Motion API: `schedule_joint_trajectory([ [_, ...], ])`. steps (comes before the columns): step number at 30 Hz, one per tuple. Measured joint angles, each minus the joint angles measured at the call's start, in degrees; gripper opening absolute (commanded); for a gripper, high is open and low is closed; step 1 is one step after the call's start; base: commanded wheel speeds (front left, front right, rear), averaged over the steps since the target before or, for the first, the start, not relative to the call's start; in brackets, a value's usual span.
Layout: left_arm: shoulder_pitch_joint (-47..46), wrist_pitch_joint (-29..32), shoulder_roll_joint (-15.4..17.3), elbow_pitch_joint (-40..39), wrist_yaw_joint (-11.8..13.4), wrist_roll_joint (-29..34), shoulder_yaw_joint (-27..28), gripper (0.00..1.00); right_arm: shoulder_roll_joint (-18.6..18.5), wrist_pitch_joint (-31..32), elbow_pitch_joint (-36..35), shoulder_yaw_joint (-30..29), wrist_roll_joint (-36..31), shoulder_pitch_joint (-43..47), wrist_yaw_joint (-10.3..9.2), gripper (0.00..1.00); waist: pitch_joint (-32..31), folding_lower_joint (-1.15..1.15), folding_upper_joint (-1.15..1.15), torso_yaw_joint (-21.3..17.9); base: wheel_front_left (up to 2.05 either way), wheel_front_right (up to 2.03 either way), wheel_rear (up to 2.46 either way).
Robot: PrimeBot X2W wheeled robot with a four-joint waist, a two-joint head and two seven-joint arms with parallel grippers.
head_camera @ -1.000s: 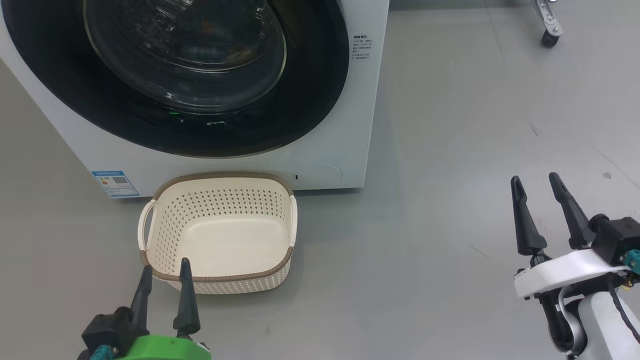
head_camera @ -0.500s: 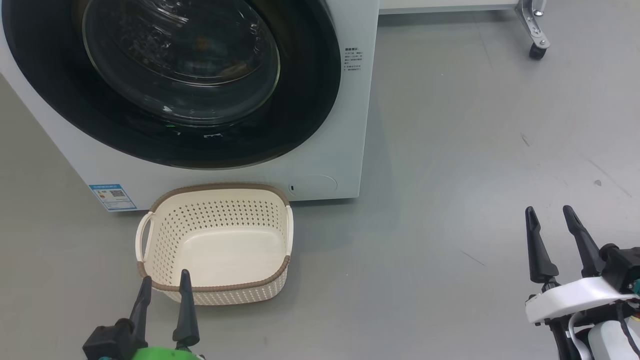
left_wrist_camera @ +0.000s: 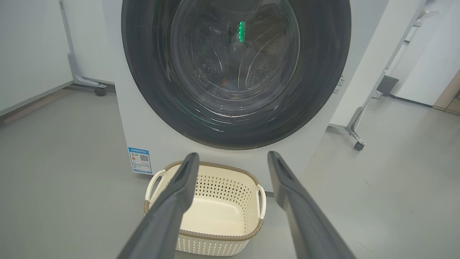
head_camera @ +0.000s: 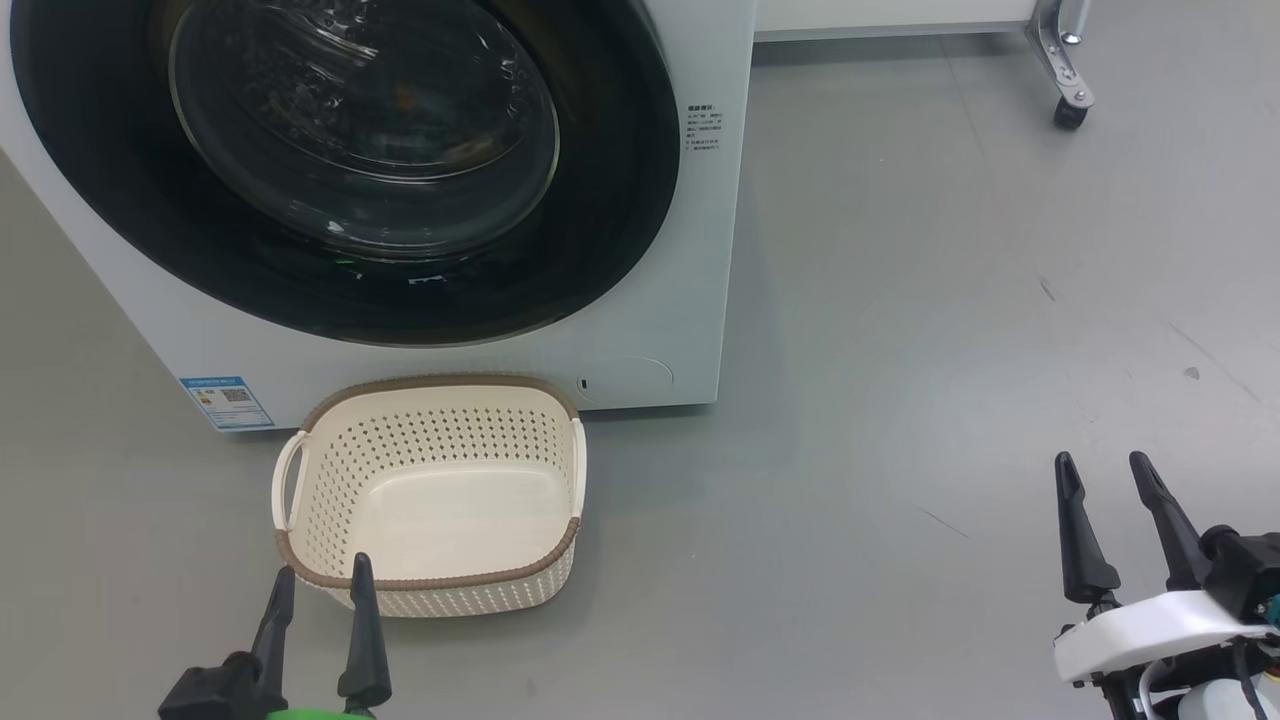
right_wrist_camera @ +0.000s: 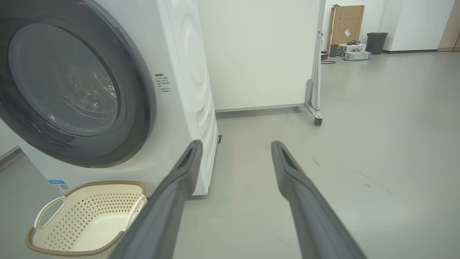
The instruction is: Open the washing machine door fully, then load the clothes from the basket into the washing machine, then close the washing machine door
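At the far left, a blue label sticker (head_camera: 227,402) sits on the lower corner of the washing machine (head_camera: 690,300), a white box that faces the robot. The left gripper (head_camera: 322,566) comes next, its two dark fingers spread wide and holding nothing; their tips show against the near left corner of the basket (head_camera: 470,598). The basket stands upright on the grey floor (head_camera: 900,400), mouth up, just in front of the machine's base and below the door; whether it touches the base cannot be told. Its long axis runs left to right, parallel to the machine's front, with a handle at each end. It is cream-white and perforated, with a brown woven-look rim, and its smooth inner floor is in plain sight. Above it, the washing machine door (head_camera: 620,200) lies shut, flush with the front, its glossy black rim ringing a bulging glass centre. Well apart at the right, the right gripper (head_camera: 1101,458) is also wide open and empty, fingers pointing away from the robot over bare floor.
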Motion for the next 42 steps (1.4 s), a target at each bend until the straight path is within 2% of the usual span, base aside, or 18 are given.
schedule_joint_trajectory([
  [42, 0.8, 0.0, 0.0, -1.6, 0.1, 0.8, 0.8, 1.00, 0.7, 0.0, -0.1, -0.7, -0.7, 0.2, 0.00, 1.00, 0.0, 0.00, 0.00, 1.0, 0.00, 0.00, 0.00],
])
